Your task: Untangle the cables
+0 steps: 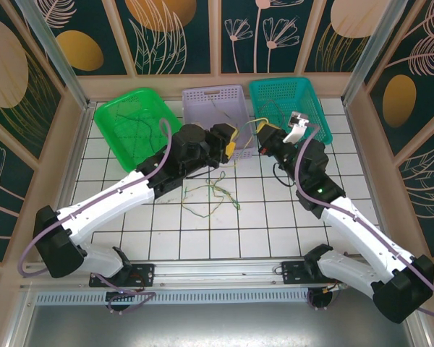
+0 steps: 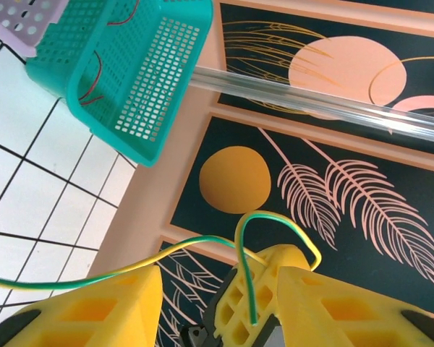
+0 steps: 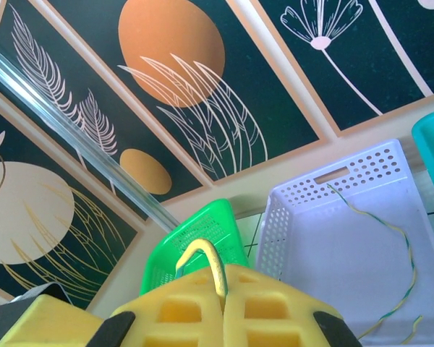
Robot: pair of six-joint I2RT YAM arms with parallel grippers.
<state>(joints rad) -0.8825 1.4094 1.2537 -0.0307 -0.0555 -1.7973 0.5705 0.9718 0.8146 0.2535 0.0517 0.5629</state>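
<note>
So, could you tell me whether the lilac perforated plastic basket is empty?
Not empty: a thin yellow-green wire lies across the floor of the lilac perforated plastic basket.

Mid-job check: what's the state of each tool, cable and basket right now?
Left tool: jaws apart, yellow-green cable running across it.
Right tool: shut on the yellow-green cable.
Loose cables: tangled on the table.
Green basket: upright, thin cables inside.
Lavender basket: upright, one cable inside.
Teal basket: upright, red cables inside.
</note>
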